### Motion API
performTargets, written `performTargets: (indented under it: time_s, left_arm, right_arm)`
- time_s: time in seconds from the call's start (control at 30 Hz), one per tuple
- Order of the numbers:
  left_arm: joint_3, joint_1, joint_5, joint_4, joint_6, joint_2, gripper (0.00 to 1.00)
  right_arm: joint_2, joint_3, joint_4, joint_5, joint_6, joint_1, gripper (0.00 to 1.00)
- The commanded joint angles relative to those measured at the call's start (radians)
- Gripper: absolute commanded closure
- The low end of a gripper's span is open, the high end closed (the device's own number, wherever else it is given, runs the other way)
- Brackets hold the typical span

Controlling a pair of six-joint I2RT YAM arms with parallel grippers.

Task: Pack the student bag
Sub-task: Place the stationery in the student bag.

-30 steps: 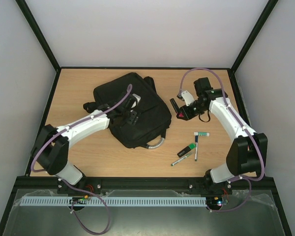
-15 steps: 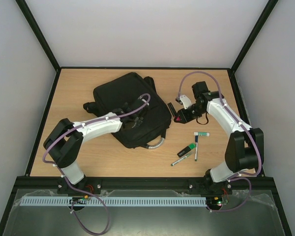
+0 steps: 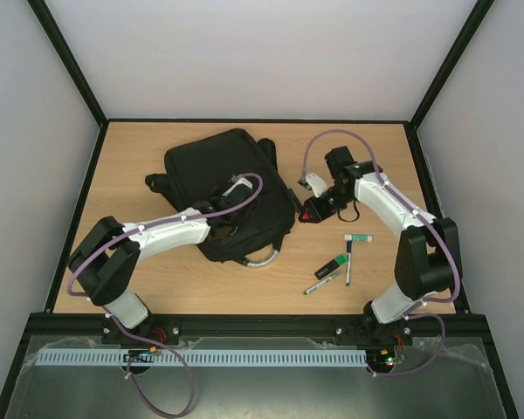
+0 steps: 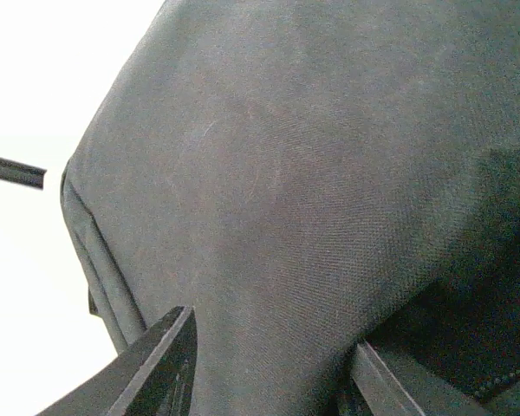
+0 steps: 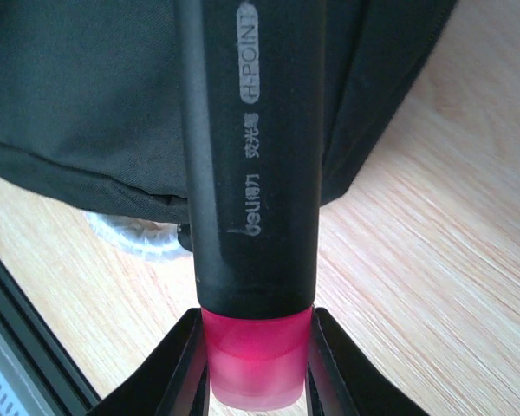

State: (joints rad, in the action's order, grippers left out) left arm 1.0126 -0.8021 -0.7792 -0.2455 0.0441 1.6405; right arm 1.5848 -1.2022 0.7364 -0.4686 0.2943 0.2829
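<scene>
The student bag [image 3: 218,175] lies flat on the left middle of the wooden table [image 3: 148,279], turned at an angle. Its far corner is near the back rail and its grey loop handle [image 3: 260,259] curls off the near edge. Bare wood runs along the bag's left side and across the whole near-left part of the table.

The left arm reaches across this near edge, so the left gripper [image 4: 273,338] is low over the black cloth. In the left wrist view, its fingers [image 4: 160,364] stand either side of a bulge of fabric. Whether they pinch it or only flank it, I cannot tell. The bag's seamed edge drops away at the left of that view.

The right gripper [image 5: 256,329] is clamped on the pink cap of a black highlighter [image 5: 251,173]. The barrel points at the bag's right edge, with the tip over the black fabric. Bare wood shows to the right of the barrel.

Four small things lie well apart from the bag on the near-right wood: a green highlighter [image 3: 333,264], a thin pen [image 3: 348,262] just beside it, a second pen [image 3: 320,283] nearer the front rail, and a short white tube [image 3: 359,237]. A strip of bare wood separates them from the loop handle.
</scene>
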Motion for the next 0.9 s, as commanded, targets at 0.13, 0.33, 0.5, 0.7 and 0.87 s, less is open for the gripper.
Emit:
performTargets:
  time_s: [0.13, 0.33, 0.5, 0.7, 0.87]
  left_arm:
    - [-0.045, 0.016, 0.069, 0.108, -0.008, -0.117, 0.97]
    - [-0.051, 0.024, 0.142, 0.129, -0.042, -0.127, 0.98]
    - [-0.062, 0.024, 0.17, 0.147, -0.059, -0.137, 0.98]
    - [-0.066, 0.024, 0.183, 0.155, -0.065, -0.145, 0.98]
    - [-0.078, 0.024, 0.205, 0.158, -0.058, -0.157, 0.98]
  right_arm:
    - [0.094, -0.103, 0.089, -0.026, -0.036, 0.146, 0.89]
    - [0.204, -0.204, 0.146, -0.097, -0.048, 0.213, 0.9]
    - [0.315, -0.296, 0.191, -0.152, -0.063, 0.247, 0.92]
    - [0.416, -0.375, 0.198, -0.148, -0.106, 0.267, 0.93]
    - [0.465, -0.442, 0.147, -0.114, -0.179, 0.268, 0.93]
